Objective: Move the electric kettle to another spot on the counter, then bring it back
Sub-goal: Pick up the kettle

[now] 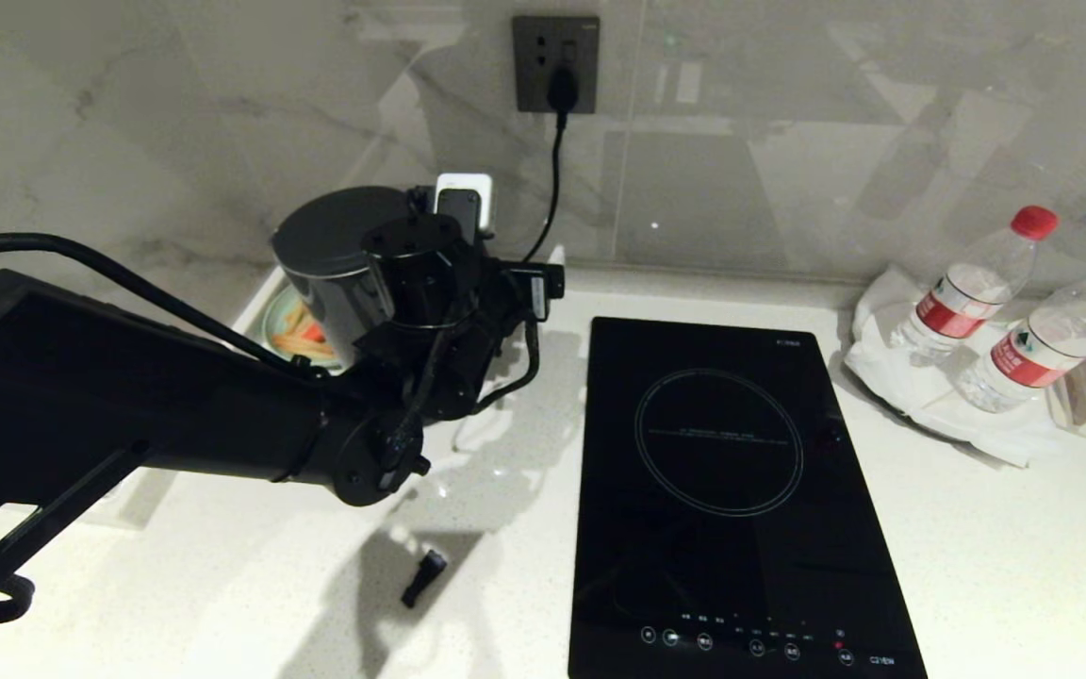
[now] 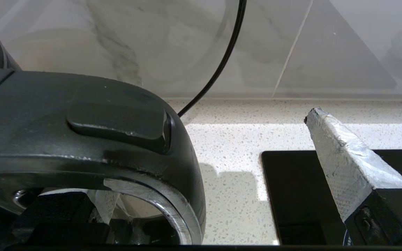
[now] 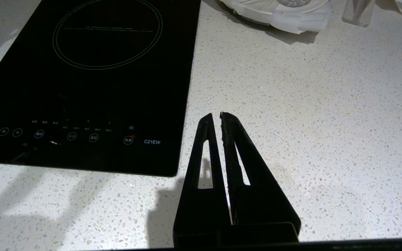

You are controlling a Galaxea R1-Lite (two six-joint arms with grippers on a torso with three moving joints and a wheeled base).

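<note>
The electric kettle (image 1: 331,255) was a glossy black jug with a flat round dark lid; its big loop handle (image 2: 92,139) carried a raised thumb tab and a worn silvery inner rim; it stood on the white speckled counter (image 1: 977,547) left of the induction hob (image 1: 732,490), near the back wall; the left gripper (image 2: 201,195) stood spread wide about that handle, one taped finger (image 2: 347,164) hanging clear over the hob's corner, gripping nothing; the right gripper (image 3: 219,116) hung pressed together, empty, off the hob's front right corner.

Black induction hob (image 1: 732,490) is lying flat at centre. Two red-capped water bottles (image 1: 967,302) are leaning on white wrapping (image 1: 892,363) at right; a plug (image 1: 562,90) is sitting in the wall socket (image 1: 534,42).
</note>
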